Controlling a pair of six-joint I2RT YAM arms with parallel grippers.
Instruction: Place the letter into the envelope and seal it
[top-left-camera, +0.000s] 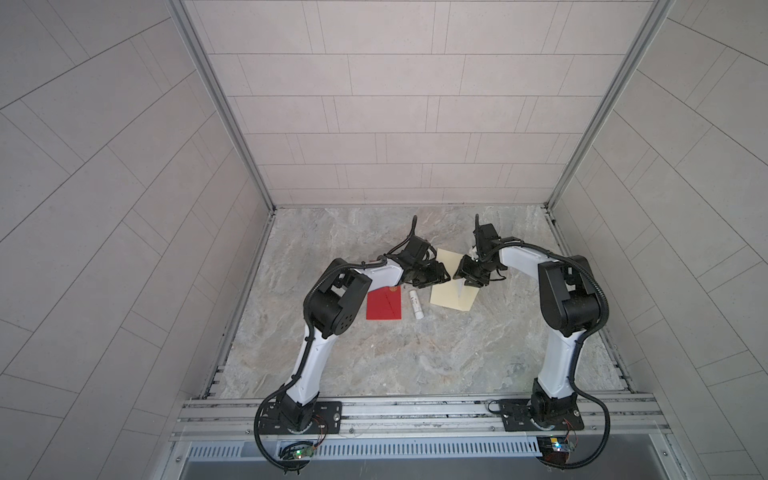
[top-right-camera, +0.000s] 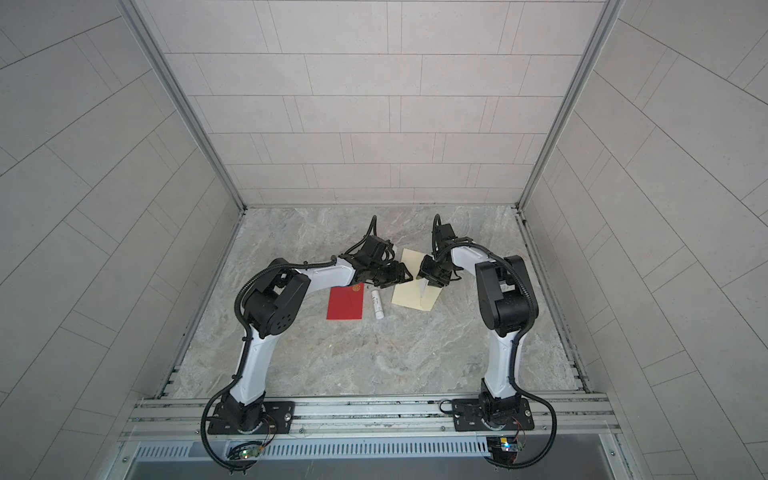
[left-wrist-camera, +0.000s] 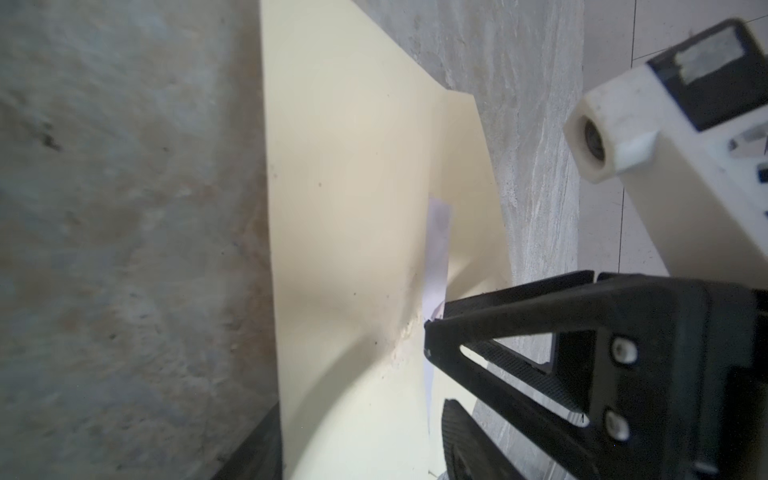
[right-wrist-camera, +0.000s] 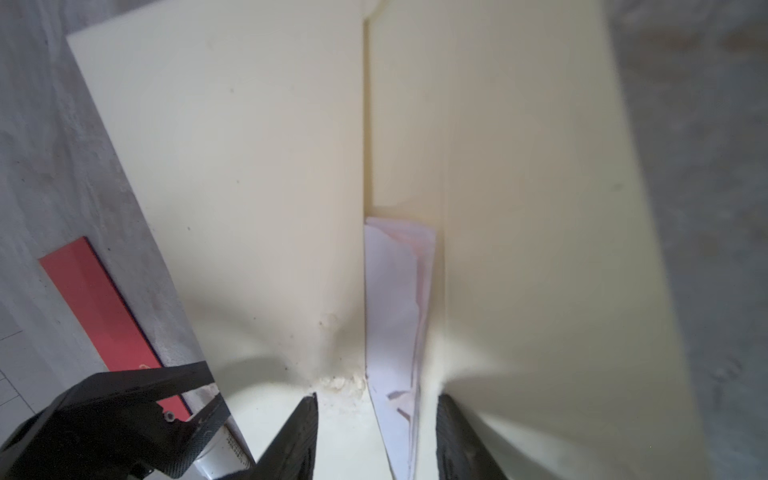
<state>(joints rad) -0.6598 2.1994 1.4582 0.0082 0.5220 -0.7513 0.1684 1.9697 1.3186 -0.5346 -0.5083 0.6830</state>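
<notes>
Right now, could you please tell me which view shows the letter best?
Right wrist view: the letter sits centred, close, folds visible at the envelope mouth. Left wrist view shows an edge-on strip; both top views, a tiny white sliver.

Robot lab test cell, not home or office. Bolted onto aluminium rail (top-left-camera: 415, 409): two arm bases (top-left-camera: 299, 411). Beyond rail: marble-look tabletop (top-left-camera: 395, 353), boxed in by tile-print panels (top-left-camera: 395, 104) on aluminium posts (top-left-camera: 224, 108). Just before rail: what look like bare circuit boards (top-left-camera: 297, 453), loose cabling (top-left-camera: 259, 432), vent grille (top-left-camera: 415, 449).
</notes>
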